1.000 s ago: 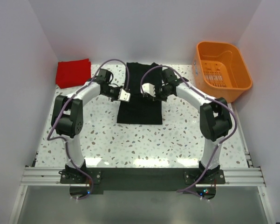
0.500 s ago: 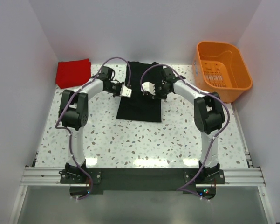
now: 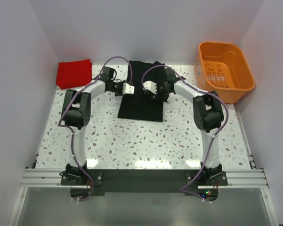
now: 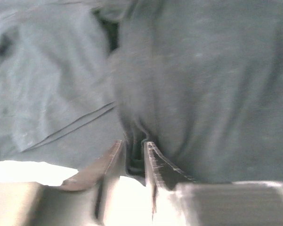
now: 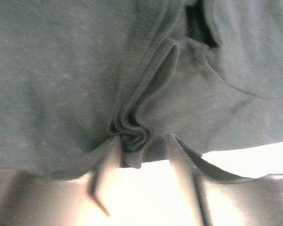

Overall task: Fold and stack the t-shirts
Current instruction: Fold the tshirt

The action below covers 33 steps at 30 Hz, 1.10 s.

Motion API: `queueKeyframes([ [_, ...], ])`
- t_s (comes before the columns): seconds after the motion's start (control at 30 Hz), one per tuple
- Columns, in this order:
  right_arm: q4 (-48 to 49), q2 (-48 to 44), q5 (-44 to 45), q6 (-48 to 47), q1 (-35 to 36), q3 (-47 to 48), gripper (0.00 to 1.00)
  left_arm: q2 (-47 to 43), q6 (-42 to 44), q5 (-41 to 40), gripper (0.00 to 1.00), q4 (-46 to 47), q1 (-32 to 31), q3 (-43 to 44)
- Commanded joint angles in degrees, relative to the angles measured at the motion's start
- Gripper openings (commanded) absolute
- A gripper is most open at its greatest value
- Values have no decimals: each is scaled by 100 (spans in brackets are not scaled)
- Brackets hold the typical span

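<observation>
The black t-shirt (image 3: pixel 141 106) is lying flat at the far middle of the speckled table (image 3: pixel 132 141), narrowed to a long strip. Both arms are reaching in over its upper half. The red t-shirt (image 3: pixel 74 73) is sitting as a neat folded rectangle in the far left corner, well apart from it. The orange basket (image 3: pixel 219 44) is standing off to the far right.

The right gripper (image 5: pixel 142 141) is standing with its jaws parted, a crumpled ridge of cloth lying against one finger. The left gripper (image 4: pixel 134 148) has its fingers close together around a pleat, and I cannot tell whether it is pinching or letting go.

It looks to me as if a fold is being laid down. To do it well, both grippers should be fully clear of the fabric before rising. They should lift straight up so no snagged pleat drags the top layer askew.
</observation>
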Motion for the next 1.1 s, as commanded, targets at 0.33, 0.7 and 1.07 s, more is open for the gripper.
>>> queueKeyframes([
  [0.33, -436, -1732, 31, 876, -52, -520, 63, -1732, -1319, 415, 59, -205, 812, -854],
  [0.7, -667, -2374, -101, 947, 1011, -2033, 44, -2358, 159, 249, 56, -1167, 390, -2360],
  [1.07, -165, -2014, 338, 806, 1144, -2701, 43, -2191, 906, 126, 50, -1202, 179, -2686],
])
